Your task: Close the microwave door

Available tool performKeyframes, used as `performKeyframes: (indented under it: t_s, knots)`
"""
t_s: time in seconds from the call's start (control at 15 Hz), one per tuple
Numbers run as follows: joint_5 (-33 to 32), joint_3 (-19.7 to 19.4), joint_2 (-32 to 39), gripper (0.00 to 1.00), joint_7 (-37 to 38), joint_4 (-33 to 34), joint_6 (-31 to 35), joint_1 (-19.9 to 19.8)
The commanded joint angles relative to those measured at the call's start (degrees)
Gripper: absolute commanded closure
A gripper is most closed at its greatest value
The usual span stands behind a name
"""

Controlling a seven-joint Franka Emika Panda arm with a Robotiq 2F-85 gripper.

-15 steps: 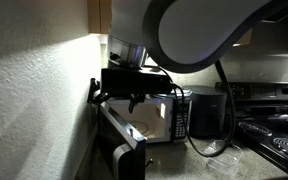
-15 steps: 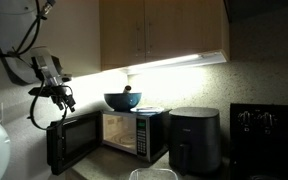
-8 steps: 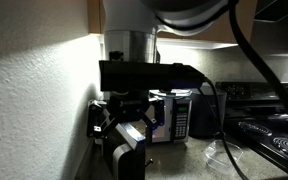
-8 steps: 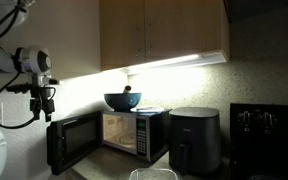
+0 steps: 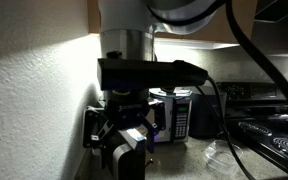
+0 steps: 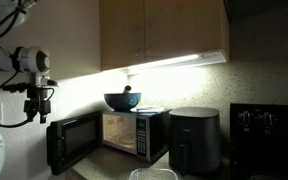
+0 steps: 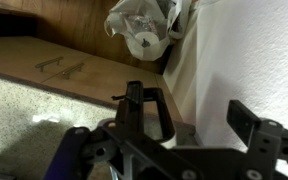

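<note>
Exterior view, gripper: my gripper (image 5: 124,128) sits lower centre-left, fingers spread and gripping nothing.
Exterior view, door: the microwave door (image 5: 127,158) is swung open toward the camera, right under my gripper. Contact can't be told.
Exterior view, microwave: the microwave (image 5: 172,115) stands behind on the bench, centre frame.
Exterior view, layout: the microwave door (image 6: 72,140) hangs open at lower left of the microwave (image 6: 134,133). My gripper (image 6: 40,100) hovers above its free end.
Why there: I judge that outer end gives the best leverage for pushing it shut.
Wrist view: my gripper (image 7: 184,97) has its fingers (image 7: 144,105) apart, with white wall at right. I can pick out the door's dark edge just beyond my fingers.
</note>
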Motion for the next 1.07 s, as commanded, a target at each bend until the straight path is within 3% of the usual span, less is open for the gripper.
performKeyframes:
  t_s: [0.0,0.53,0.73,1.0]
  knots:
    - [-1.9,2.68,3.07,0.0,2.3,1.93,-0.69,0.94]
    - [-0.33,3.35,6.86,0.0,0.53,3.26,-0.2,2.61]
    - [-3.39,1.84,6.07,0.0,-2.25,0.26,11.88,1.4]
    - [-4.16,0.11,6.59,0.0,-3.54,-0.66,19.34,0.52]
